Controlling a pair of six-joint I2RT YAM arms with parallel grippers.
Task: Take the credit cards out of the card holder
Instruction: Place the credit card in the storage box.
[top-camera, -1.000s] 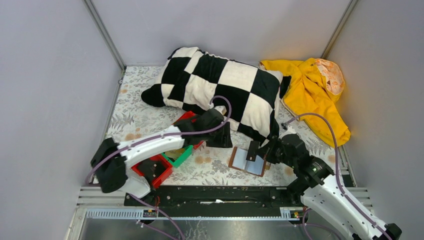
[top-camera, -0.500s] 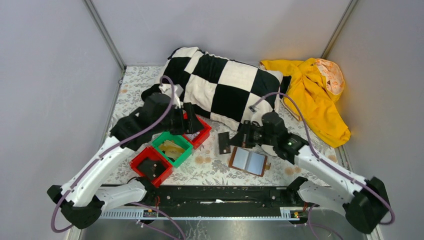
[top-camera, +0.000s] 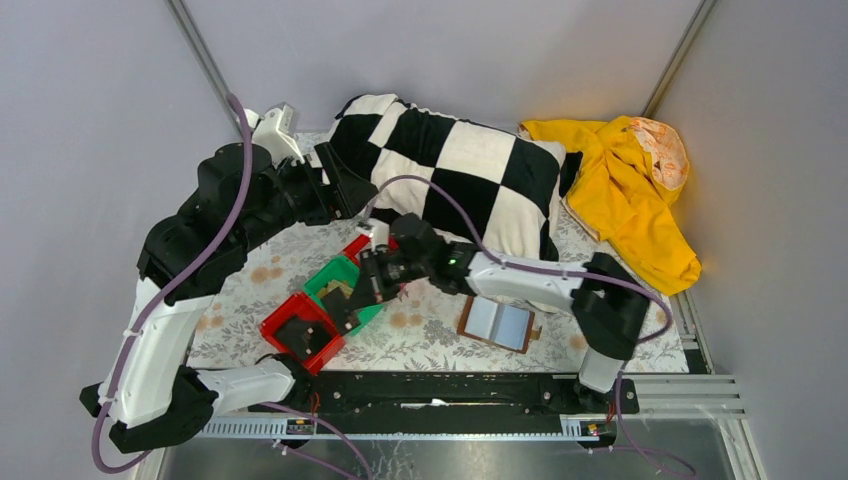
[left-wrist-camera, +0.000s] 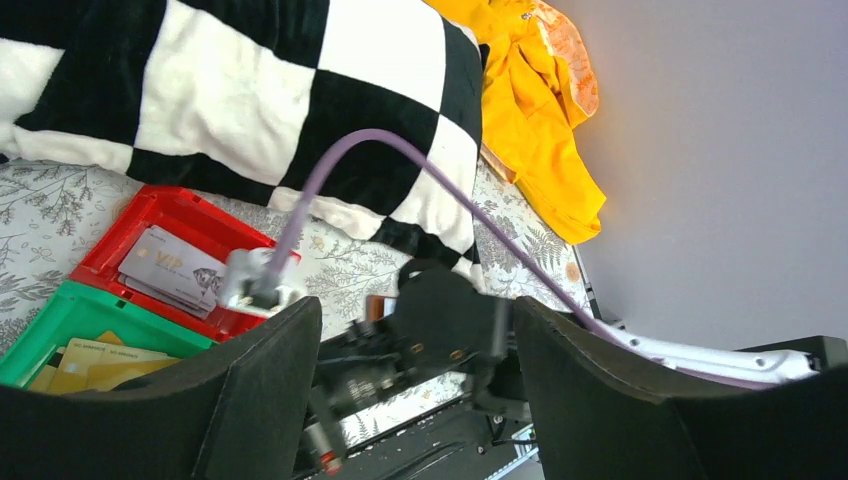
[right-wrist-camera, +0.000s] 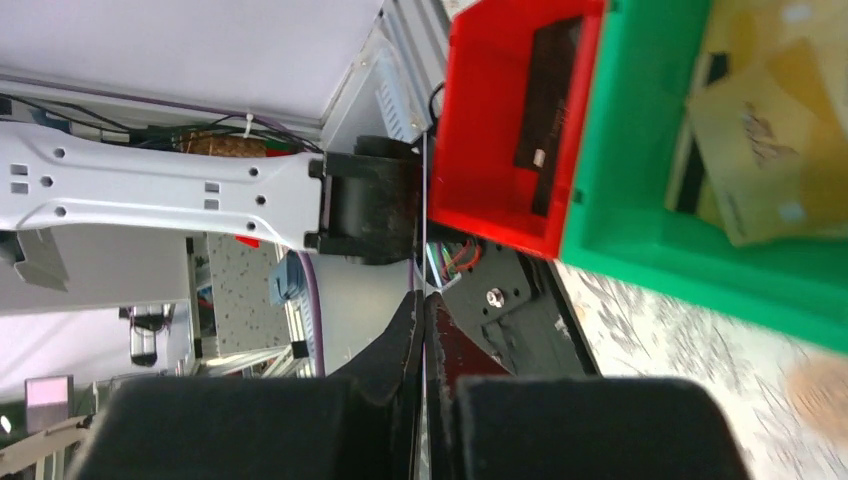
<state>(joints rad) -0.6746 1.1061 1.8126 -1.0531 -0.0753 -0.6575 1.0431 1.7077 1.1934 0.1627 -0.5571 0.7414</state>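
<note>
**Card holder lying open as right claw is pinching a card above the bins**

Card holder (top-camera: 497, 323) is lying opened flat on the flowered table (top-camera: 250, 240), pale inner faces up, near the front edge and just in front of the right arm's forearm, untouched by either arm. The right gripper (top-camera: 362, 290) is reaching across to the left and hanging over the green bin (top-camera: 338, 272), its fingers (right-wrist-camera: 380, 370) pressing tight on a thin dark card (right-wrist-camera: 425, 285) seen edge-on. Gold cards are sitting in the green bin, another dark card in the near red bin (top-camera: 283, 322), and grey cards in the far red bin (left-wrist-camera: 200, 215). The left gripper (top-camera: 345, 185) is hanging high beside the checkered pillow (top-camera: 450, 170), jaws standing wide with nothing between them. A yellow cloth (top-camera: 620, 190) is lying crumpled in the far right corner
</note>
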